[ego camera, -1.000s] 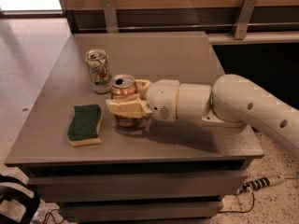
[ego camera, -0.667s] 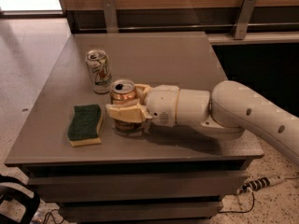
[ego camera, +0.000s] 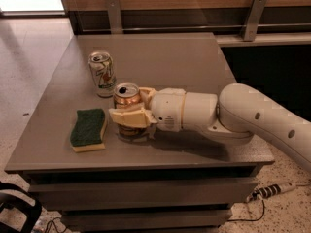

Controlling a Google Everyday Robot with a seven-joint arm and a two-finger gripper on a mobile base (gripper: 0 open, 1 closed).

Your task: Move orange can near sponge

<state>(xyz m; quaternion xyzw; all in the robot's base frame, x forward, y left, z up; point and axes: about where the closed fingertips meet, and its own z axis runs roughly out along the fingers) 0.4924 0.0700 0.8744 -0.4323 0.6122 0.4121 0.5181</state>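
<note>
The orange can (ego camera: 126,97) stands upright on the grey table (ego camera: 160,57), just right of the sponge (ego camera: 88,129). The sponge lies flat near the table's front left, dark green top over yellow foam, a small gap from the can. My gripper (ego camera: 130,109) reaches in from the right on a white arm, with its tan fingers (ego camera: 129,118) opening around the can's body, one in front and one behind. The can's middle is hidden behind the near finger.
A white can (ego camera: 102,74) with green and red markings stands upright just behind and left of the orange can. A wall with metal brackets (ego camera: 114,13) runs behind the table. A power strip (ego camera: 268,191) lies on the floor at right.
The gripper with the orange can has shifted slightly left, closer to the sponge. The sponge and white can have not moved.
</note>
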